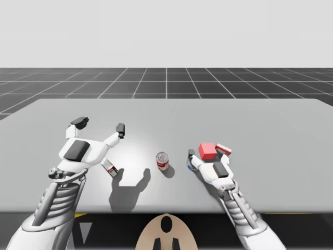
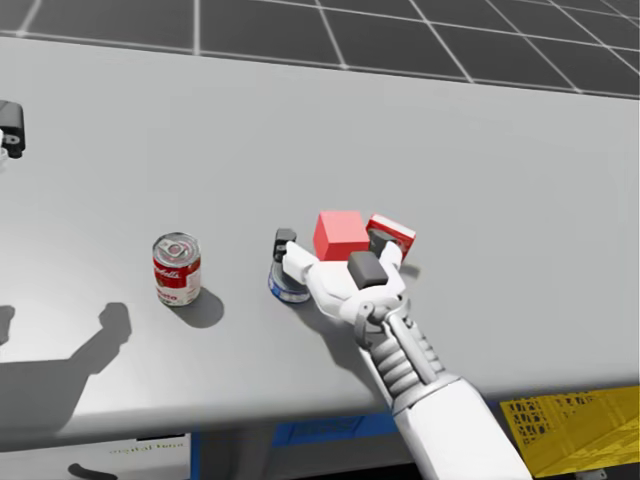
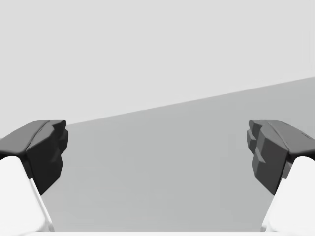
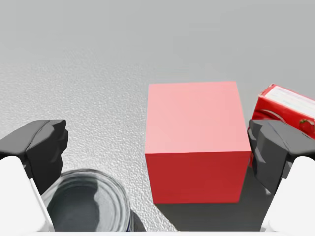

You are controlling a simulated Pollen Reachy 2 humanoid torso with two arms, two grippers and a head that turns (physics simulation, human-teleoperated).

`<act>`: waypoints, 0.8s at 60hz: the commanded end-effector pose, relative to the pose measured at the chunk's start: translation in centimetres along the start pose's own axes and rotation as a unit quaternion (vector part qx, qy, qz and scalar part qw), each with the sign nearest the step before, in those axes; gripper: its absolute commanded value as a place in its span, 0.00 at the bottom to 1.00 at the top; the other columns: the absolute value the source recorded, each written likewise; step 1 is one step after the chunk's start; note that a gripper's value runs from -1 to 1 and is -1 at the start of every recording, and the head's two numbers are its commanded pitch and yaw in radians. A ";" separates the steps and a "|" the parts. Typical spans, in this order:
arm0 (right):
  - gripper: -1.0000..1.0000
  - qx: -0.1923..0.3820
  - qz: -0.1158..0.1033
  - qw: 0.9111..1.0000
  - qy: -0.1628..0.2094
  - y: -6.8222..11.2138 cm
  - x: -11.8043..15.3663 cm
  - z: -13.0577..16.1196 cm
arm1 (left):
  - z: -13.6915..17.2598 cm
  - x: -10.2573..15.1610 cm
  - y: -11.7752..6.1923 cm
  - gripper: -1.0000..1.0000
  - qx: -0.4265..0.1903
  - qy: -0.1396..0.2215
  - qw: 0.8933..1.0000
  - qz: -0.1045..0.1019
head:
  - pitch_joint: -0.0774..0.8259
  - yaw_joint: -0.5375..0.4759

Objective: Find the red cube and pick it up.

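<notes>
The red cube [image 1: 206, 150] [image 2: 338, 234] rests on the grey table [image 1: 270, 130]. My right gripper [image 1: 208, 155] [image 2: 334, 246] [image 4: 157, 147] is open and low on the table, straddling the cube. In the right wrist view the cube [image 4: 197, 140] lies between the fingers, close against one finger and well apart from the other. My left gripper [image 1: 100, 126] [image 3: 157, 147] hangs open above the table's left side, with nothing between its fingers.
A red and white box [image 1: 224, 149] [image 2: 393, 235] [image 4: 288, 105] lies just beyond the cube. A short blue can [image 2: 287, 286] [image 4: 88, 201] sits under the right gripper's other finger. A red and white can [image 1: 163, 161] [image 2: 177, 268] stands mid-table. A small box [image 1: 109, 167] lies below the left gripper.
</notes>
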 end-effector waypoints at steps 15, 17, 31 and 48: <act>0.37 -0.024 0.007 1.000 -0.003 0.4 -0.5 -1.6 | 0.0 0.0 0.0 0.00 0.000 0.000 1.000 0.000 | 0.82 0.28; 0.92 -0.026 0.008 1.000 -0.002 0.4 -0.6 -1.5 | 0.0 0.0 0.0 0.00 0.000 0.000 1.000 0.000 | 0.82 0.28; 1.00 -0.025 0.003 1.000 0.001 0.0 -0.7 -1.2 | -0.1 0.0 0.0 0.00 -0.001 -0.003 1.000 0.000 | 0.77 0.27; 1.00 -0.021 0.001 1.000 0.002 0.0 -0.9 -1.1 | 0.0 0.1 -0.1 0.00 -0.001 -0.002 1.000 0.000 | 0.53 0.25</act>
